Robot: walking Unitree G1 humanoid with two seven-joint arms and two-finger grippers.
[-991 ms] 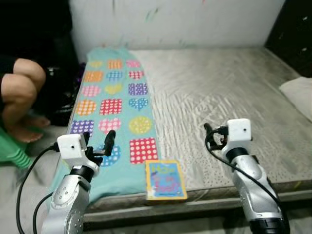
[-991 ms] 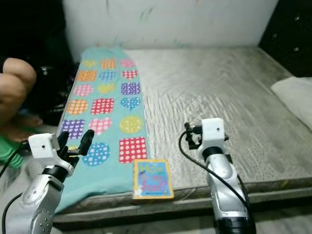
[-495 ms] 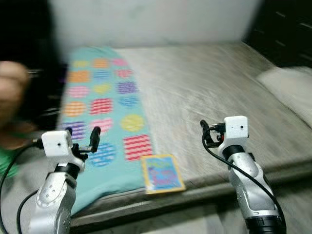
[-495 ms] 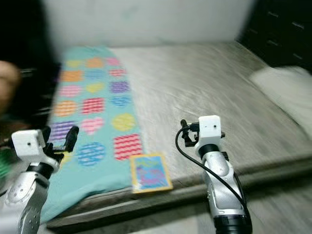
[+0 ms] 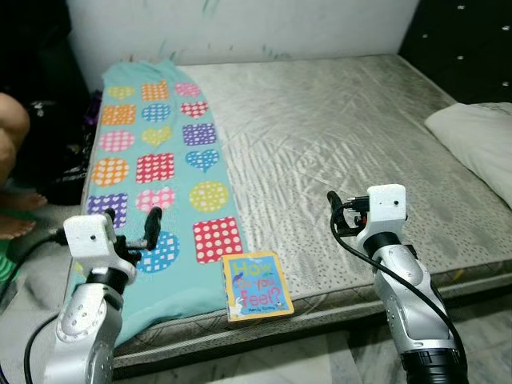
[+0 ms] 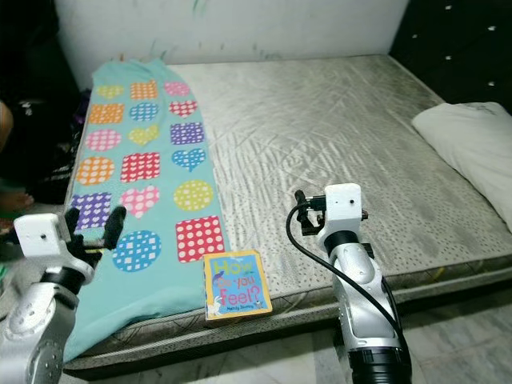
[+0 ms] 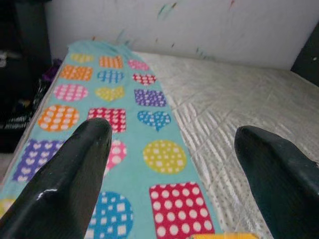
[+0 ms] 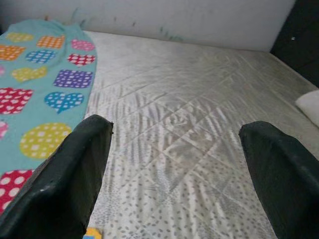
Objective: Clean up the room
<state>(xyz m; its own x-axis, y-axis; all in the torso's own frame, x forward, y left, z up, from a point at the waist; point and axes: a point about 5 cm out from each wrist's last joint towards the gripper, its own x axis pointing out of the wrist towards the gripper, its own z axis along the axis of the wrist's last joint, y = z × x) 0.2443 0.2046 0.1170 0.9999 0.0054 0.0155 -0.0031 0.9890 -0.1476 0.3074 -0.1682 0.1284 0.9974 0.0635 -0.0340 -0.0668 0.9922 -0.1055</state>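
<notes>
A yellow-edged children's book (image 5: 256, 286) lies flat at the mattress's near edge, just right of a teal blanket (image 5: 152, 160) printed with colourful hearts, circles and squares. The blanket runs along the left side of the grey mattress (image 5: 336, 128). My left gripper (image 5: 134, 228) hovers over the blanket's near end, left of the book, open and holding nothing. In the left wrist view its black fingers (image 7: 75, 164) frame the blanket. My right gripper (image 5: 344, 210) hangs over bare mattress, right of the book, and is also open and holding nothing (image 8: 174, 134).
A white pillow (image 5: 476, 144) lies at the right edge of the mattress. A person's knee (image 5: 8, 132) and bare foot (image 5: 12, 226) are at the far left beside the bed. A white wall (image 5: 240, 28) backs the bed, with dark furniture (image 5: 472, 40) at the back right.
The camera has swung to the right, through a blurred frame, bringing more of the pillow into view. Both arms keep their pose and both grippers stay open. The book and blanket lie as before.
</notes>
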